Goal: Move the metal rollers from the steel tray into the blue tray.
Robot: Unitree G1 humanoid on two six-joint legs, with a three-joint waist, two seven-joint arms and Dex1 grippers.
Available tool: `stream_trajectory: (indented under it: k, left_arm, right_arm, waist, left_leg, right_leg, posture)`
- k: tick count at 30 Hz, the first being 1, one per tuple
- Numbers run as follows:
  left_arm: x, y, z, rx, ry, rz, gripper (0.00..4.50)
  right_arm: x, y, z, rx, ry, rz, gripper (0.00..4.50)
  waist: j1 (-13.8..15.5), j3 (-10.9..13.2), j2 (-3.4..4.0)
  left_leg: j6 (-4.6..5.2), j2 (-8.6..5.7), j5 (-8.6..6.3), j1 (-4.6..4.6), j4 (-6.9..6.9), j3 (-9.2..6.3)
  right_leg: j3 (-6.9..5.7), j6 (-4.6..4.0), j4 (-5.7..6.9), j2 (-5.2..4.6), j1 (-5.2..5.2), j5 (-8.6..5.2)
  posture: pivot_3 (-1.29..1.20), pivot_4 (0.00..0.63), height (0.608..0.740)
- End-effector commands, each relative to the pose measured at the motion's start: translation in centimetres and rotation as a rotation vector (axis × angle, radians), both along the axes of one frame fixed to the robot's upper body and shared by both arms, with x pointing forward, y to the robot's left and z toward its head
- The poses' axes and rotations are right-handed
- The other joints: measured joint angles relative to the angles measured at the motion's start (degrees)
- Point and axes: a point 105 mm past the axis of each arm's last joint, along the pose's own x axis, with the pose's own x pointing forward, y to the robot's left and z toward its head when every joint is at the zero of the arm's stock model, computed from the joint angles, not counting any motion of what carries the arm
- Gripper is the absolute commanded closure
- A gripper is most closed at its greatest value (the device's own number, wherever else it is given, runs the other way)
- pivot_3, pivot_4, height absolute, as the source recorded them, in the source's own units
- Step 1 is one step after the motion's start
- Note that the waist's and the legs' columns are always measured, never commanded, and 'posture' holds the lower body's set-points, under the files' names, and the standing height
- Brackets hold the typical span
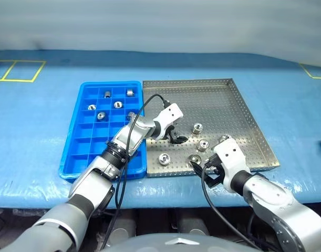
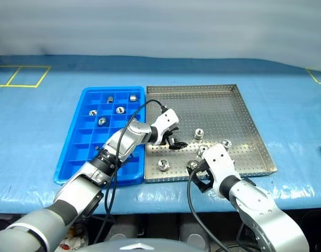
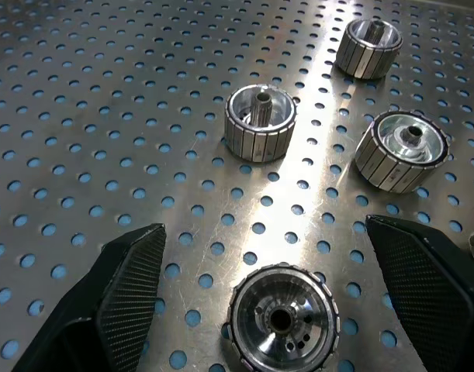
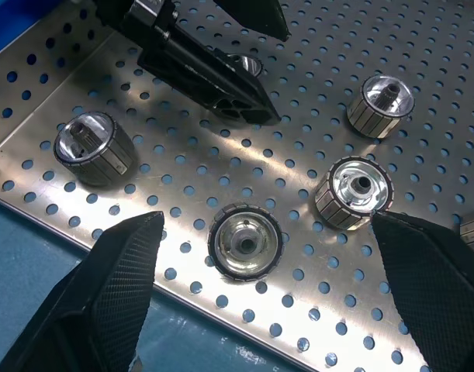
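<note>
Left gripper (image 3: 275,256) spread wide and empty, fingers straddling one ribbed metal roller (image 3: 281,318) on the steel tray (image 1: 223,100). Right gripper (image 4: 260,287) also wide open, nothing held, hovering over another roller (image 4: 244,242) near the tray's front rim. Score so far: about five rollers sit in the blue tray (image 1: 81,142)'s far compartments, roughly five still wait on the perforated floor. I'd call it halfway.

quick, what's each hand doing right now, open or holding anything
Left hand: open, empty, over a metal roller in the steel tray.
Right hand: open, empty.
</note>
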Motion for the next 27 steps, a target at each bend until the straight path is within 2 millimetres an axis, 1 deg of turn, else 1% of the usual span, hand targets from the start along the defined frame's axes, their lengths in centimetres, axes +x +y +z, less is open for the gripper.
stream_trajectory:
  k: [1, 7, 8, 9, 11, 13, 15, 17, 18, 19, 23, 27]
  left_arm:
    - [-0.2, -0.4, 0.5, 0.018, -0.045, -0.041, 0.59]
    - [-0.6, 0.2, 0.7, 0.045, -0.056, -0.071, 2.51]
    - [-0.8, 0.1, 1.5, 0.005, -0.05, -0.07, 2.79]
    - [-1.0, 0.1, 2.2, -0.024, -0.045, -0.07, 2.79]
    - [-1.4, -0.1, 4.2, -0.117, -0.045, -0.063, 2.79]
    - [-1.6, 0.0, 5.4, -0.169, -0.045, -0.046, 2.79]
    - [-1.4, 0.8, 8.4, -0.333, -0.053, 0.035, 2.79]
    - [-1.0, 2.5, 10.4, -0.433, -0.09, 0.132, 2.79]
    - [-1.0, 3.1, 10.8, -0.446, -0.103, 0.161, 2.79]
    - [-0.6, 4.4, 11.1, -0.453, -0.145, 0.239, 2.79]
    - [0.5, 9.2, 11.6, -0.442, -0.28, 0.51, 2.79]
    - [0.7, 13.5, 11.5, -0.397, -0.412, 0.762, 2.79]
  right_arm:
    - [0.1, 0.3, 1.2, 0.001, -0.064, 0.005, 0.0]
    - [0.5, 0.6, 1.2, 0.01, -0.068, 0.021, 0.0]
    - [0.5, 0.7, 1.2, 0.011, -0.066, 0.026, 0.0]
    - [0.5, 0.7, 1.2, 0.011, -0.064, 0.029, 0.0]
    - [0.6, 0.8, 1.1, 0.01, -0.062, 0.04, 0.0]
    - [0.6, 0.8, 1.2, 0.008, -0.062, 0.045, 0.0]
    - [0.9, 1.0, 1.3, 0.006, -0.068, 0.06, 0.0]
    - [1.2, 1.3, 1.5, 0.007, -0.077, 0.077, 0.0]
    - [1.3, 1.4, 1.6, 0.008, -0.079, 0.081, 0.0]
    - [1.5, 1.6, 1.7, 0.009, -0.082, 0.091, 0.0]
    - [2.2, 2.6, 1.9, 0.019, -0.094, 0.133, 0.0]
    - [2.8, 3.9, 2.2, 0.031, -0.102, 0.193, 0.0]
  waist:
    - [-0.1, 0.0, 0.0]
    - [-0.1, 0.0, 0.0]
    - [-0.1, 0.0, 0.0]
    - [-0.1, 0.0, 0.0]
    - [0.0, 0.0, 0.0]
    - [0.2, 0.0, 0.0]
    - [0.2, 0.0, 0.0]
    - [-0.1, 0.0, 0.01]
    - [0.0, 0.0, 0.01]
    - [-0.1, 0.0, 0.03]
    - [0.1, 0.0, 0.03]
    - [1.2, 0.0, 0.01]
  left_leg:
    - [0.0, 0.05, 0.0, 0.0, 0.0, 0.0]
    - [0.0, 0.11, 0.0, 0.01, 0.0, 0.0]
    - [0.0, 0.11, 0.0, 0.01, -0.01, 0.0]
    - [0.0, 0.11, 0.0, 0.01, 0.0, 0.0]
    - [0.0, 0.17, 0.0, 0.0, -0.01, 0.0]
    - [0.0, 0.22, 0.0, -0.03, -0.01, -0.02]
    - [0.0, 0.21, 0.0, -0.01, 0.01, -0.02]
    - [0.0, 0.24, 0.0, 0.0, 0.03, 0.02]
    - [0.0, 0.25, 0.0, 0.02, 0.05, 0.01]
    - [0.0, 0.25, 0.01, 0.04, 0.05, 0.02]
    - [0.0, 0.2, 0.01, 0.18, 0.04, 0.04]
    - [-0.02, 0.17, 0.03, 0.14, 0.05, 0.01]
  right_leg:
    - [0.0, 0.0, 0.0, 0.0, 0.0, 0.0]
    - [0.01, 0.0, 0.01, 0.0, -0.01, 0.0]
    - [0.01, 0.0, 0.01, 0.0, -0.01, 0.0]
    - [0.01, 0.0, 0.01, 0.0, -0.01, 0.0]
    - [0.02, 0.0, 0.01, 0.0, -0.02, 0.0]
    - [0.01, 0.0, 0.01, -0.03, -0.02, 0.0]
    - [0.02, 0.03, 0.01, -0.04, 0.01, 0.02]
    - [0.07, 0.09, 0.01, -0.04, 0.0, 0.05]
    - [0.07, 0.11, 0.02, -0.03, 0.01, 0.07]
    - [0.08, 0.13, 0.03, -0.02, 0.02, 0.08]
    - [0.11, 0.12, 0.08, 0.09, 0.08, 0.09]
    - [0.1, 0.15, 0.07, 0.08, 0.09, 0.12]
  posture:
    - [-0.03, 0.15, 0.74]
    - [0.0, 0.15, 0.74]
    - [0.01, 0.15, 0.74]
    - [0.01, 0.15, 0.74]
    - [0.02, 0.15, 0.74]
    - [0.03, 0.15, 0.74]
    - [0.04, 0.15, 0.74]
    - [0.04, 0.15, 0.74]
    - [0.04, 0.15, 0.74]
    - [0.06, 0.15, 0.74]
    - [0.08, 0.15, 0.74]
    - [0.12, 0.15, 0.74]
